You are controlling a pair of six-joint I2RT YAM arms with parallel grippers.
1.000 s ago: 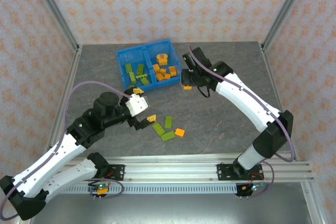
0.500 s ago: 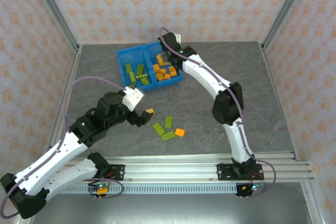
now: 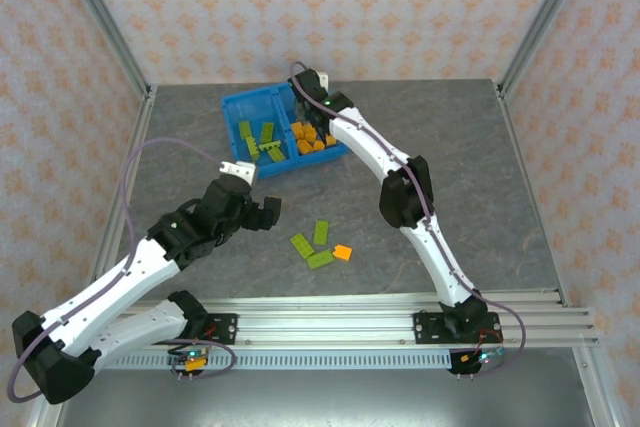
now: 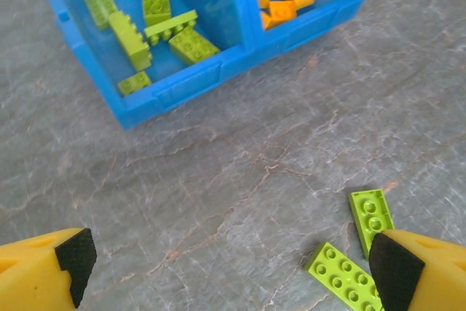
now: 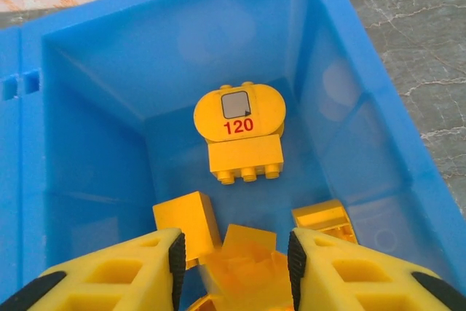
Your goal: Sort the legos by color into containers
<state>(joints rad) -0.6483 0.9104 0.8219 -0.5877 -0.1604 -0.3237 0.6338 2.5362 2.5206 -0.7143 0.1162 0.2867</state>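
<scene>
the right arm swings from the table just right of the blue bin (image 3: pixel 232 105) to a spot over its right compartment. the right gripper (image 5: pixel 234 253) now hangs above the orange legos (image 5: pixel 245 147) there, fingers apart, with a tilted orange lego (image 5: pixel 244 260) lying between them. the orange lego that lay on the table by the bin's right wall a second ago is gone from that spot. the left gripper (image 3: pixel 264 213) pulls away from the green legos (image 3: pixel 310 247) on the table, and its wrist turns.
</scene>
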